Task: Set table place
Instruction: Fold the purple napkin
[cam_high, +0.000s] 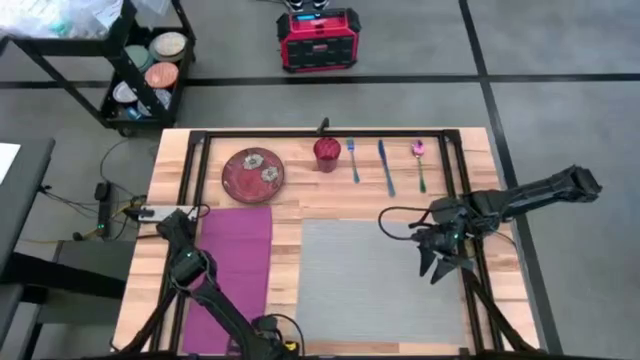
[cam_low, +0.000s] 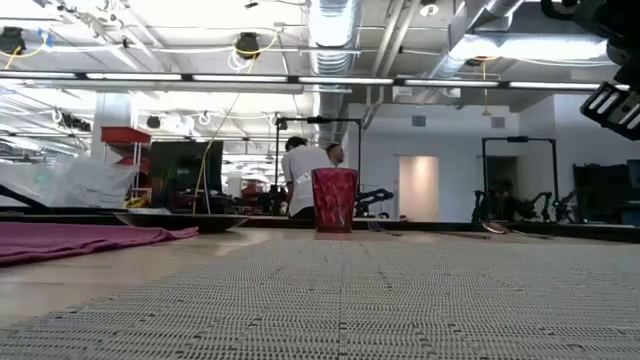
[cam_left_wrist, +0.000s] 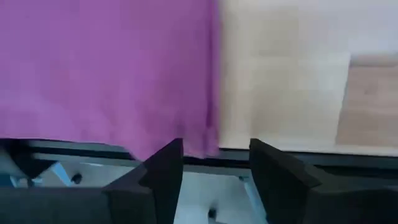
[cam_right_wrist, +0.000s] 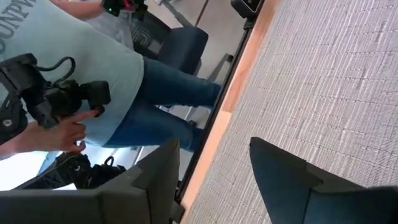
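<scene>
From above I see the grey placemat (cam_high: 378, 282) flat on the table (cam_high: 480, 150), beside a magenta napkin (cam_high: 232, 270); my right hand (cam_high: 440, 268) hangs over the mat's right edge, my left hand (cam_high: 172, 222) at the napkin's near right corner. Low view: a red cup (cam_low: 334, 200) stands beyond the mat. In both wrist views, the fingers are apart and empty.

Red plate (cam_high: 253, 173); red cup (cam_high: 327, 153); fork (cam_high: 353, 160); magenta napkin (cam_high: 232, 270)

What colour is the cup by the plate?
Red, a deep translucent red cup; the low view shows it best.
</scene>
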